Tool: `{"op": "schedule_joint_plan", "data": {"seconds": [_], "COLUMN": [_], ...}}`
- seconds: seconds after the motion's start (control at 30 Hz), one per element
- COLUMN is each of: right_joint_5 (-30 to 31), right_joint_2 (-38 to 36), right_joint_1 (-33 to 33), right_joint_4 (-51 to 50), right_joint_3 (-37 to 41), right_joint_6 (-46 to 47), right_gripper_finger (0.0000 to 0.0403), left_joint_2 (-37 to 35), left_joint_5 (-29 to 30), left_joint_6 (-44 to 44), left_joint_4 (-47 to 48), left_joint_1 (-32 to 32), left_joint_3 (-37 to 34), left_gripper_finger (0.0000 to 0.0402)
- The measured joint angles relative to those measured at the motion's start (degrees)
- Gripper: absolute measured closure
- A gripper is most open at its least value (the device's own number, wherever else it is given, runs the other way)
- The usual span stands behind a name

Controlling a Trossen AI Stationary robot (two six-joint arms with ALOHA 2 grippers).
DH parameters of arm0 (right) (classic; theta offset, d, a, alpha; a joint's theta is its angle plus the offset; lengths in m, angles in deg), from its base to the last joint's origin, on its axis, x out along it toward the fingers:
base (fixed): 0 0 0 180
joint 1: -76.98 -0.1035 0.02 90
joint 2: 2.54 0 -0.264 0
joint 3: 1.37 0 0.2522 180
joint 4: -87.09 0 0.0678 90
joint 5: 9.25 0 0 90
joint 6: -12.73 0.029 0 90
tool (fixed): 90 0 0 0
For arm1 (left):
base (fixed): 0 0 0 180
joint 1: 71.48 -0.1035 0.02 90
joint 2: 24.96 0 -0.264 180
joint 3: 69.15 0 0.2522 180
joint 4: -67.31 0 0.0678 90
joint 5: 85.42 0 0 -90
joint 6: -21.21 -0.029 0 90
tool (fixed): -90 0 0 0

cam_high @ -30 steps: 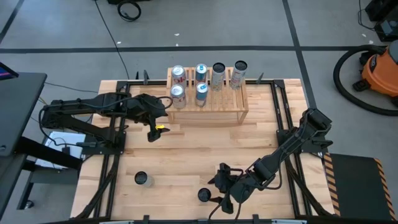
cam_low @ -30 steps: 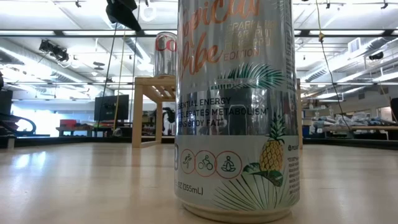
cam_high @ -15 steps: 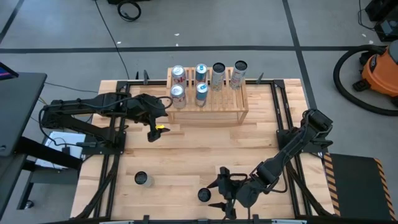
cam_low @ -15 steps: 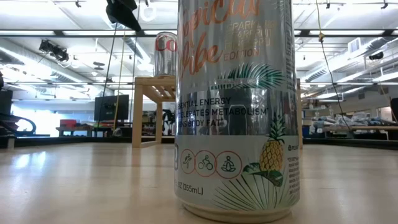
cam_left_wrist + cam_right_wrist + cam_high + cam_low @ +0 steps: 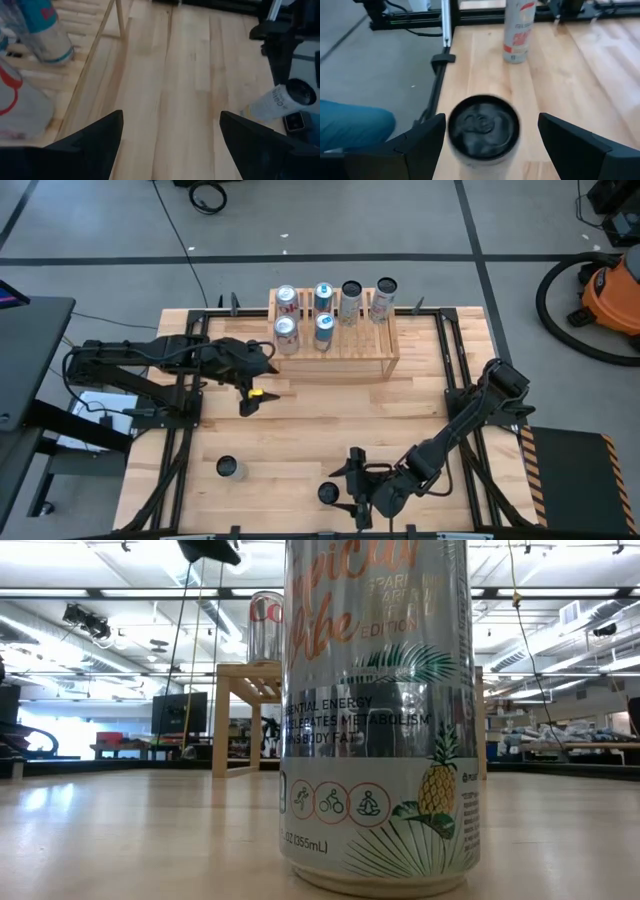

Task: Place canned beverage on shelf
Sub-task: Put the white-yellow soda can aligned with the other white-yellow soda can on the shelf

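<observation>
Six cans (image 5: 324,319) on shelf (image 5: 338,352)

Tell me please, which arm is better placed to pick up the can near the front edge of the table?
The right. Its open gripper is beside the black-topped can, which shows between its fingers in the right wrist view. The left gripper hangs empty by the shelf.

an open lab or workshop: taped concrete floor (image 5: 520,220), orange shop vacuum (image 5: 612,292), ceiling strip lights (image 5: 90,593)

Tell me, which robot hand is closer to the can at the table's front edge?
The right gripper, open, sits right beside that can, which shows between its fingers in its wrist view. The left gripper is far off, by the shelf.
</observation>
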Motion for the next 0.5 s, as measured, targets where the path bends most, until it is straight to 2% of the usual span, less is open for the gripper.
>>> {"op": "schedule_joint_plan", "data": {"seconds": [0.5], "right_joint_5": [0.5], "right_joint_2": [0.3], "right_joint_1": [-0.8], "right_joint_4": [-0.9], "right_joint_3": [0.0], "right_joint_6": [1.9], "right_gripper_finger": [0.0076], "left_joint_2": [0.0], "left_joint_5": [0.0], "left_joint_6": [-0.3], "left_joint_4": [-0.4], "left_joint_1": [0.3], "left_joint_3": [0.0], "left_gripper_finger": [0.0067]}}
